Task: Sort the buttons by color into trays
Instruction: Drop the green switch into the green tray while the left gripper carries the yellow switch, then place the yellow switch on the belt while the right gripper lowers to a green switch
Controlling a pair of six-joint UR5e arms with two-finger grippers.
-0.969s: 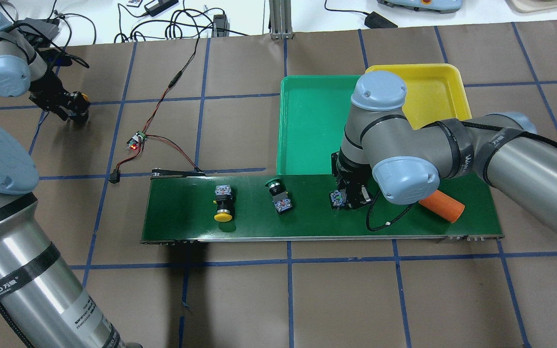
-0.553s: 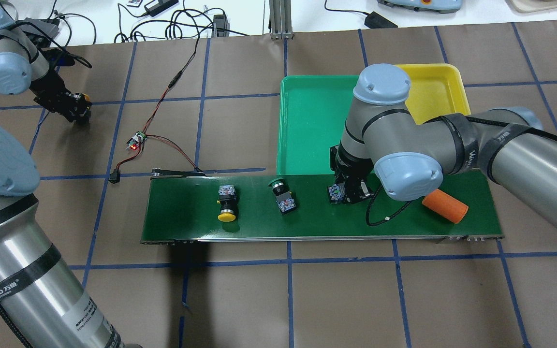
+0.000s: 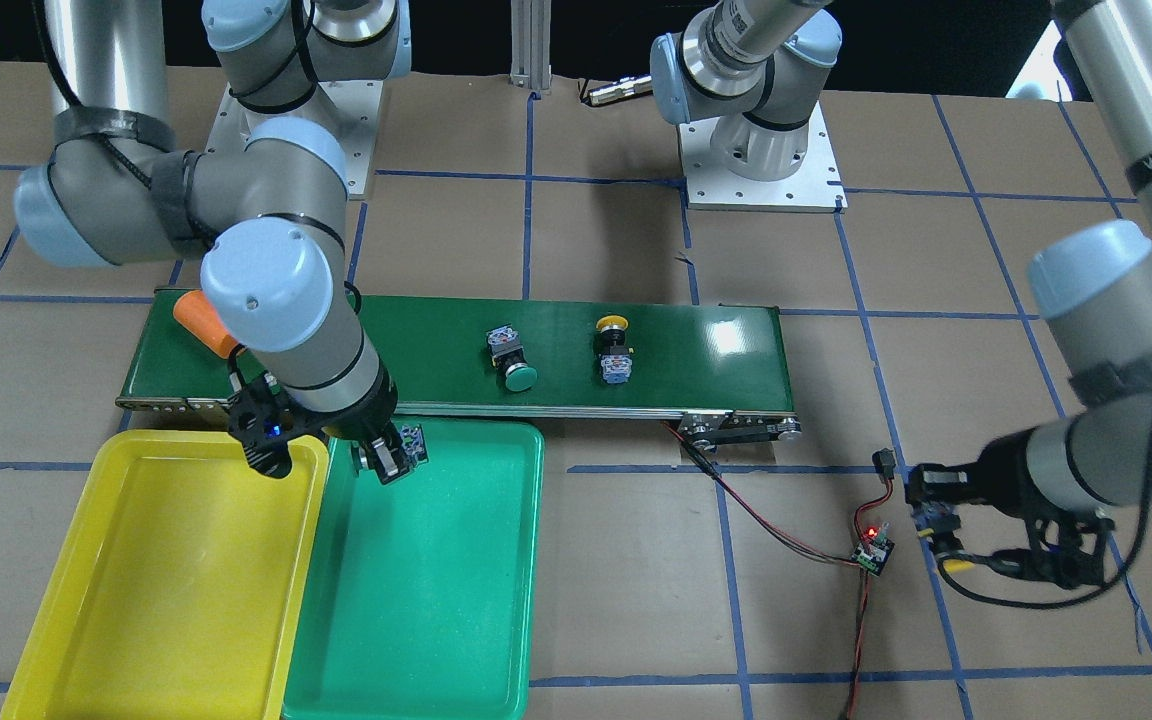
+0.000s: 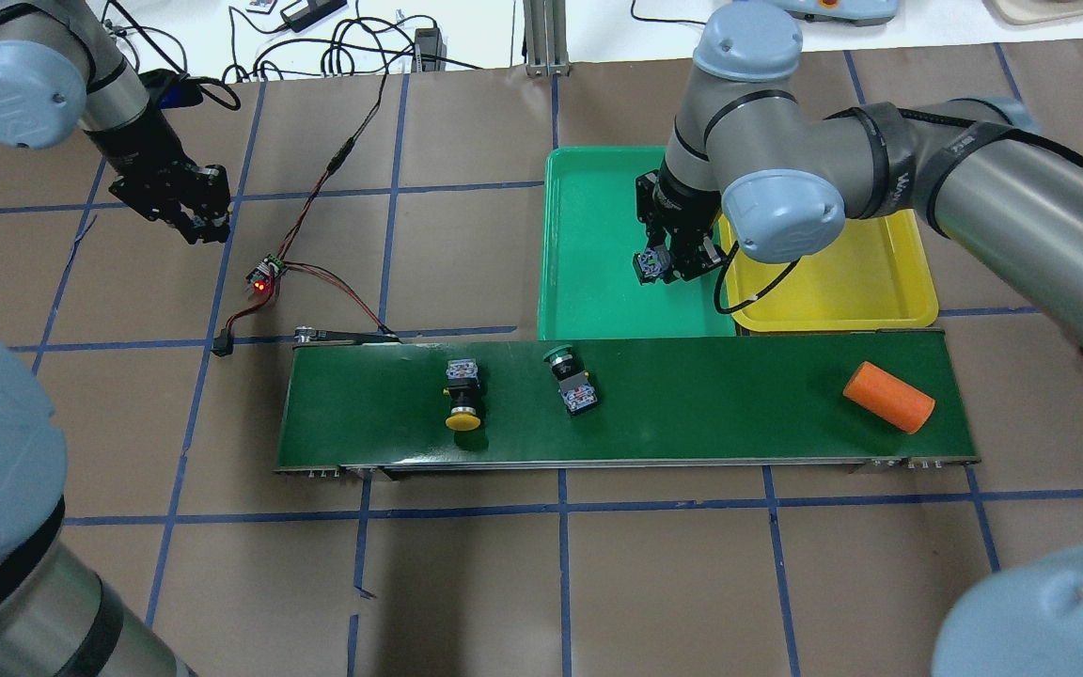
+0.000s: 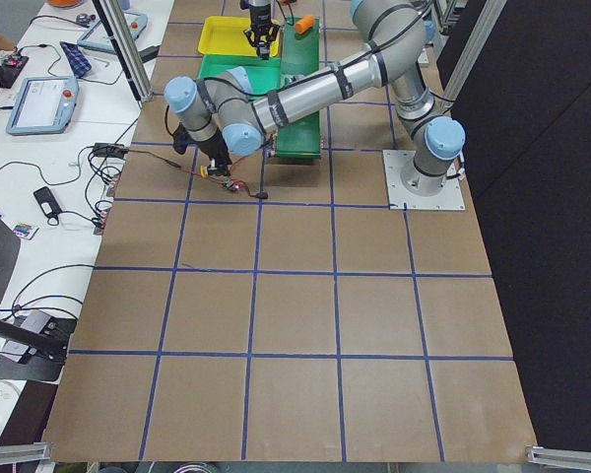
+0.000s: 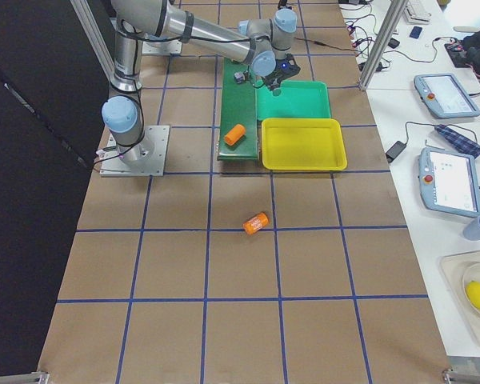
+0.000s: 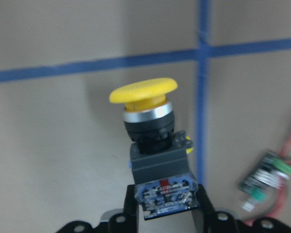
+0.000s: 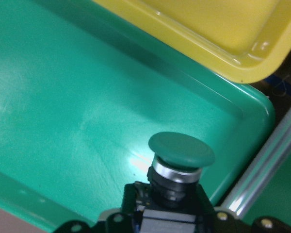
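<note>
My right gripper (image 4: 659, 265) is shut on a green button (image 8: 182, 149) and holds it just above the green tray (image 4: 588, 235), near the tray's right side beside the yellow tray (image 4: 842, 282). In the front view this gripper (image 3: 398, 452) hangs over the green tray's (image 3: 436, 580) near-belt end. My left gripper (image 4: 198, 221) is shut on a yellow button (image 7: 143, 91) above the bare table at the far left. A second yellow button (image 4: 463, 400) and a second green button (image 4: 572, 381) lie on the dark-green belt (image 4: 711, 404).
An orange cylinder (image 4: 887, 397) lies on the belt's right end. Another orange cylinder (image 6: 256, 223) lies on the table beyond that end. A small circuit board (image 4: 264, 275) with a red light and wires sits near my left gripper.
My right gripper has lifted the green button off the belt and carried it over the green tray. My left gripper has closed on its yellow button and lifted it. The belt's items have drifted right.
</note>
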